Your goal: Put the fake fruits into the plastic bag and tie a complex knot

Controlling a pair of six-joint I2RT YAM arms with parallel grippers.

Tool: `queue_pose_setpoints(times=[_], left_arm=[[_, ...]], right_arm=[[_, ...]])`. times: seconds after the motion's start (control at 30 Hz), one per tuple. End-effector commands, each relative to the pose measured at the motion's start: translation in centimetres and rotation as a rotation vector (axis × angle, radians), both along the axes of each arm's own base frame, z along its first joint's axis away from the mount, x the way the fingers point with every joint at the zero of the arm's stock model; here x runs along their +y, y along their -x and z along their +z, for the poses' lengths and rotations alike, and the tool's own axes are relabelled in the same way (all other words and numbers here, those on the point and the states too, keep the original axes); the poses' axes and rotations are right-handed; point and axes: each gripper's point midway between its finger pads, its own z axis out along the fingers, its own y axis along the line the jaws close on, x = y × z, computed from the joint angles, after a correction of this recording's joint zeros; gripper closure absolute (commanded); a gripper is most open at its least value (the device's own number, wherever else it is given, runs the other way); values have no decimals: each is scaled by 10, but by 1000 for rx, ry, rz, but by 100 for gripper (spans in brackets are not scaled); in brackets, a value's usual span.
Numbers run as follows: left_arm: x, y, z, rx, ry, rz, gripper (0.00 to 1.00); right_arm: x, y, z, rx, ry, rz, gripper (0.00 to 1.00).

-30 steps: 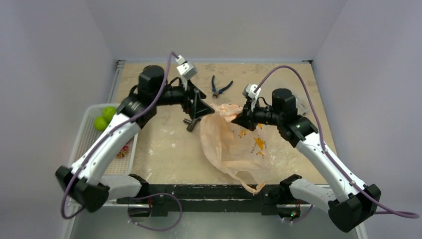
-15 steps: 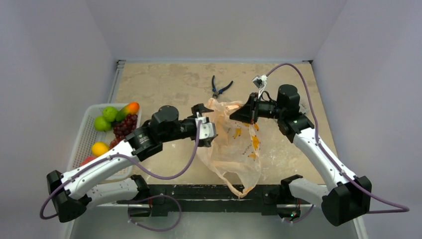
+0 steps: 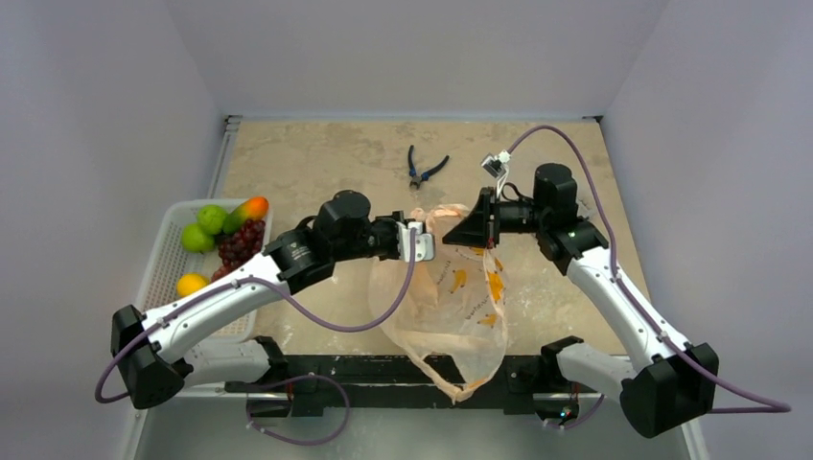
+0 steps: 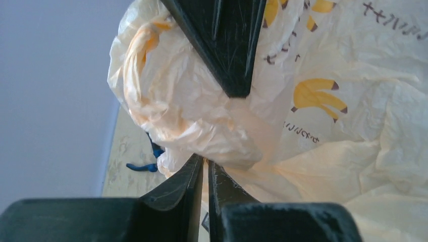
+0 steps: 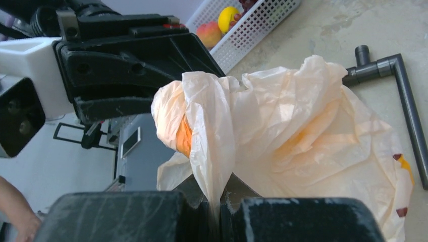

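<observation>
From above, we see the left pincer (image 3: 422, 240) pressed nearly together on the bag's (image 3: 451, 297) upper left rim. The right pincer (image 3: 472, 222) sits just across from it, shut on the rim's other side. The bag spreads from both toward the near edge of the table (image 3: 316, 172). The fruits (image 3: 225, 230) lie in the basket (image 3: 158, 278), well to the left of the left pincer. Pliers (image 3: 422, 168) lie beyond both pincers.

At the left wrist, the left pincer (image 4: 205, 169) has its fingers almost touching, with a pale sliver of film between them. The bag's (image 4: 353, 126) bunched fold sits right at their tips. The right pincer (image 4: 236, 85) points in from straight ahead, its tip in the same fold. A blue pliers (image 4: 144, 165) handle peeks out left of our tips.

At the right wrist, the right pincer (image 5: 217, 201) pinches a strip of the bag (image 5: 282, 131) between closed fingers, and the bunched rim rises just ahead. The left pincer (image 5: 166, 85) sits ahead and to the left, against that bunch. Farther ahead stands the basket (image 5: 252, 35) with fruits (image 5: 227, 17). A bar (image 5: 404, 91) lies to the right.
</observation>
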Motion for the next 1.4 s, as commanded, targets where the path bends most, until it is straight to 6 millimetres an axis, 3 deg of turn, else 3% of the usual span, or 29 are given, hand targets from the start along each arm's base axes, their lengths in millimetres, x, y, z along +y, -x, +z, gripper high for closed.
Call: queue_pose_setpoints(times=[0.0, 0.2, 0.37, 0.5, 0.53, 0.6, 1.0, 1.1, 1.2, 1.23, 1.37], left_arm=[[23, 26, 13, 147, 23, -55, 100], [56, 36, 22, 420, 119, -14, 100], [58, 42, 29, 505, 194, 0, 100], [45, 35, 37, 307, 212, 116, 26], [39, 35, 39, 261, 221, 140, 13], [29, 36, 44, 264, 248, 162, 1], [-27, 23, 50, 382, 290, 191, 5], [-32, 15, 44, 418, 290, 227, 5], [-33, 11, 41, 450, 291, 216, 11], [-33, 10, 38, 459, 286, 215, 17], [-25, 3, 26, 500, 262, 226, 58]], right_arm=[[-10, 10, 7, -113, 68, 40, 100], [-22, 2, -10, -145, 163, 5, 100], [-21, -1, -6, -155, 158, 2, 100], [-17, -6, -1, -116, 120, -31, 100], [-16, -6, 0, -105, 109, -38, 100], [-14, -7, 2, -72, 80, -49, 100], [-10, -8, 4, -8, 20, -77, 100], [-9, -3, 8, -26, 4, -60, 100], [-10, -1, 6, -22, 13, -60, 100], [-10, 1, 6, -21, 13, -57, 100], [-10, 4, 8, -29, 10, -42, 100]])
